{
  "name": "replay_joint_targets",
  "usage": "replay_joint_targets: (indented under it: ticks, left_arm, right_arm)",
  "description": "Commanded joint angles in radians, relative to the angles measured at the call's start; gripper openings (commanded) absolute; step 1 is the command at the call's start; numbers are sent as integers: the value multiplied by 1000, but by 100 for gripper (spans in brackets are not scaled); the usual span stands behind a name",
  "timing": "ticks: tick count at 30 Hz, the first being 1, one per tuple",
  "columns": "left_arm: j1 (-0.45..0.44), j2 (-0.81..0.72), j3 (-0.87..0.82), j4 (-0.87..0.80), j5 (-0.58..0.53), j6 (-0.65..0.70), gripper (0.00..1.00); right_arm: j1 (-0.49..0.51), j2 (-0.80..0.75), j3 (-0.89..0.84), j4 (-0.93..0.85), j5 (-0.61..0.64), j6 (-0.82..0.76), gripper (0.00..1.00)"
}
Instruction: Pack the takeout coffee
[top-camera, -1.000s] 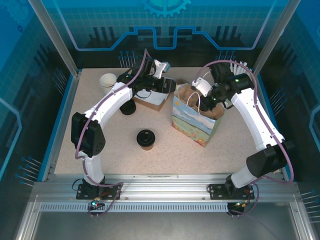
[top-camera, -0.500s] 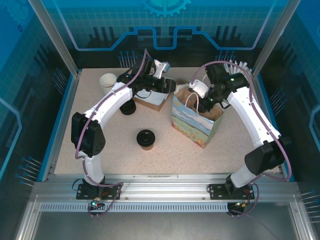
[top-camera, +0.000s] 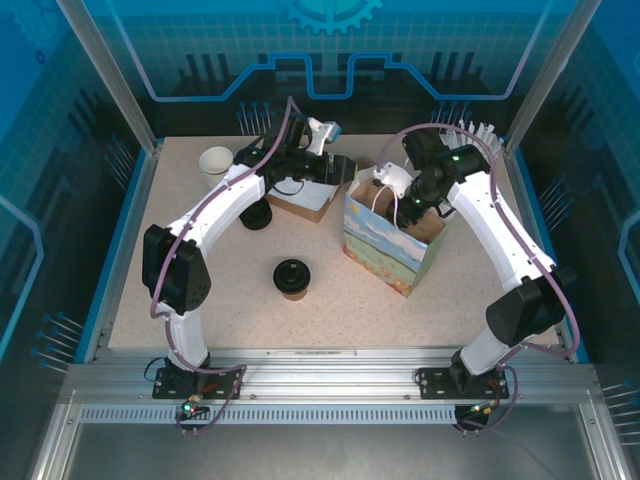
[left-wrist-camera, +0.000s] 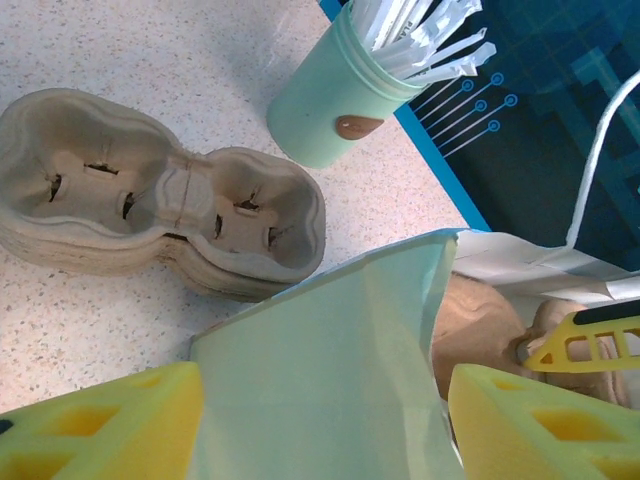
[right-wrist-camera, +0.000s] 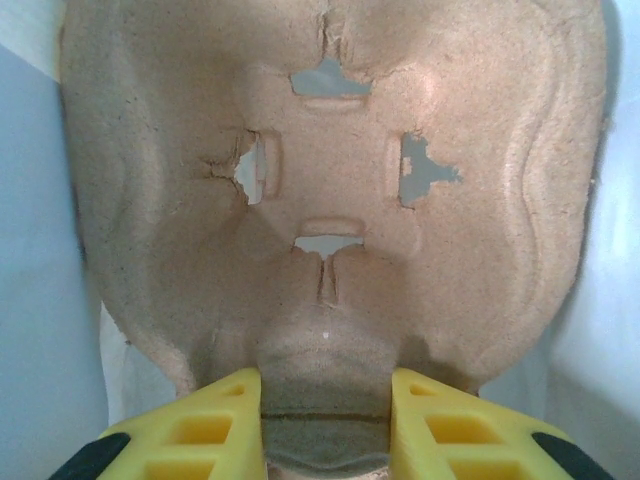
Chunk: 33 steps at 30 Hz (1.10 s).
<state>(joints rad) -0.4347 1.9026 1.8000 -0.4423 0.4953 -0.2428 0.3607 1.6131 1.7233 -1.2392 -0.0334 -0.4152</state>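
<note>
The packing is well under way. The coffee (top-camera: 292, 278) stands lidded on the desk (top-camera: 220, 310), well apart from the bag (top-camera: 385, 252). The bag holds a pulp carrier (right-wrist-camera: 330, 170) with an empty well, and the right end effector (right-wrist-camera: 325, 390) is clamped on the carrier's narrow middle. The left end effector (left-wrist-camera: 322, 385) has its jaws apart, astride the bag's rim. Seating the coffee in the bag appears to be what is left.

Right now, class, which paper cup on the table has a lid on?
The brown takeout coffee near the table's middle: it wears a black lid, while the white cup at the back left stands open.
</note>
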Motion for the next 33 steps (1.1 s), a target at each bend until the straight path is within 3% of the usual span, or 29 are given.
replay_joint_targets:
  ticks: [1,13,25,33]
  left_arm:
    - [7,-64,-5,49,33,-36,70]
    - [37,-210,-109,131,-72,-59,75]
    - [54,-471,-421,252,-208,-101,75]
    - [53,-589,-562,281,-222,-118,76]
  right_arm:
    - [13,20,19,-23,28,19,30]
    - [23,56,-34,28,27,34,30]
    - [23,76,-111,94,30,58,30]
    - [24,92,-156,141,29,71,30]
